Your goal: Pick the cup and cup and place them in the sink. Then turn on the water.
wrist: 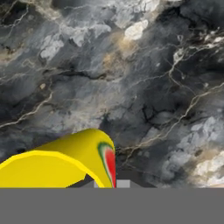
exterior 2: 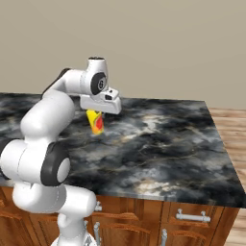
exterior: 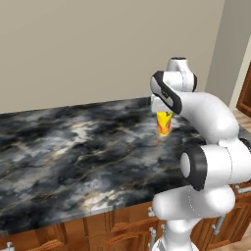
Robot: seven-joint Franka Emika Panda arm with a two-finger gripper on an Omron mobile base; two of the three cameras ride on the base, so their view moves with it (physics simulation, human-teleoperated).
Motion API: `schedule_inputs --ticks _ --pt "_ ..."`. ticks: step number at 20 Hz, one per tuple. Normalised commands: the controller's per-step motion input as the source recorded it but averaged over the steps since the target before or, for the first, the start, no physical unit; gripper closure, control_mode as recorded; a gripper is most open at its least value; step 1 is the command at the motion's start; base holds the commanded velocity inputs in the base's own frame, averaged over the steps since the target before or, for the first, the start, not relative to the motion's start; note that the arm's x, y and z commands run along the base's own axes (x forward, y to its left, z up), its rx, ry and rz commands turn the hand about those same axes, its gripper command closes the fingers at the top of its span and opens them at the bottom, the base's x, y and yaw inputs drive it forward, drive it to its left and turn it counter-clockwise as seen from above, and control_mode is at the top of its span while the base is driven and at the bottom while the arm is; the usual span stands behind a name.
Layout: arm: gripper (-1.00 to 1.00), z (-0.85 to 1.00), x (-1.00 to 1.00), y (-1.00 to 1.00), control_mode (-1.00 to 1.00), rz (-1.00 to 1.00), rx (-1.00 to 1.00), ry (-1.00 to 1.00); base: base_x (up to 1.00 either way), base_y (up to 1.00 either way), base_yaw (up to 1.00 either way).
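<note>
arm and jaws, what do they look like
The arm is glossy white, built of rounded, bulging links with dark grey-black bands at the joints. The hand is a flat white block with a small dark patch on top; its jaws are small and dark. No cables show.

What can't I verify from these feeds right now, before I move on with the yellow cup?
- Fingertips on the yellow cup: in both base views the gripper body covers the cup's top, so the contact is hidden.
- Cup's rim: in the hand view it is cut off by the bottom edge.
- Cup's height over the marble counter: lifted or resting, no view settles it.
</note>
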Motion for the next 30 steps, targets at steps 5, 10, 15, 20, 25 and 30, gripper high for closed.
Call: schedule_inputs --ticks 5,10,15,20,25,30 --pt "1.00 0.50 -0.40 0.00 -1.00 -0.06 0.00 -0.01 0.00 0.00 0.00" --pt "1.00 0.39 -0.26 0.11 -1.00 -0.01 0.00 -0.02 0.00 0.00 0.00" --pt "1.00 0.17 -0.18 0.35 -1.00 0.02 0.00 0.00 0.00 0.00 0.00" --pt "1.00 0.06 -0.41 0.17 -1.00 0.04 0.00 0.00 0.00 0.00 0.00" --pt "1.00 0.04 -0.46 0.03 -1.00 0.01 0.00 -0.03 0.00 0.00 0.00" --pt "1.00 0.01 -0.20 0.00 1.00 0.00 0.00 0.00 -0.20 -0.01 -0.01"
